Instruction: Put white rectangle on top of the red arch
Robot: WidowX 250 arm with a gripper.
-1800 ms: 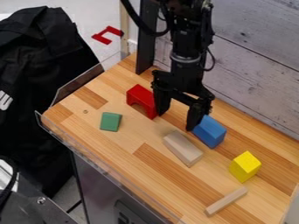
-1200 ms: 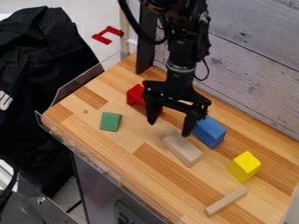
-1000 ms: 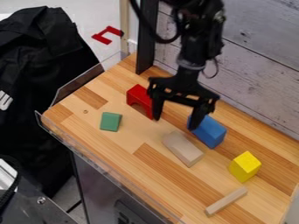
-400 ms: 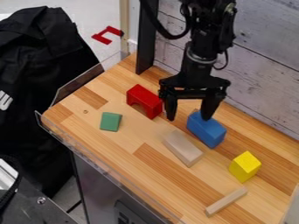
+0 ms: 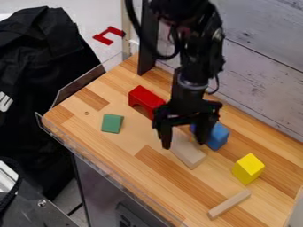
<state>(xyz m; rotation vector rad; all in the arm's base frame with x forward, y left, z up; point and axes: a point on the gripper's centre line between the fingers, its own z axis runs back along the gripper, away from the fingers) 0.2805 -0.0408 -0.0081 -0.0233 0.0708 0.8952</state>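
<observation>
A pale, whitish wooden rectangular block (image 5: 189, 154) lies flat on a striped wooden tabletop (image 5: 125, 158), beneath a black two-finger robot gripper (image 5: 184, 143), in a stacking job that looks to be in its opening stage. Its goal, a glossy red wooden arch (image 5: 144, 98), stands upright at the block's eleven o'clock, near it but apart. With the block down on the table, the grasp, the lift, the carry toward eleven o'clock and the setting-down on the arch all appear to remain.

The black robot arm (image 5: 192, 66) comes in from twelve o'clock as seen from where I stand, its wrist bent so the gripper points down over the block's far end. The fingers are spread, one on either side of that end, and the gripper seems to have hold of nothing.

Around the block, a blue wooden block (image 5: 218, 135) sits close by at two o'clock, partly behind a finger, and a yellow wooden block (image 5: 247, 169) between three and four. A thin pale wooden strip (image 5: 230, 204) lies at five o'clock, and a small green wooden block (image 5: 112, 123) at ten.
</observation>
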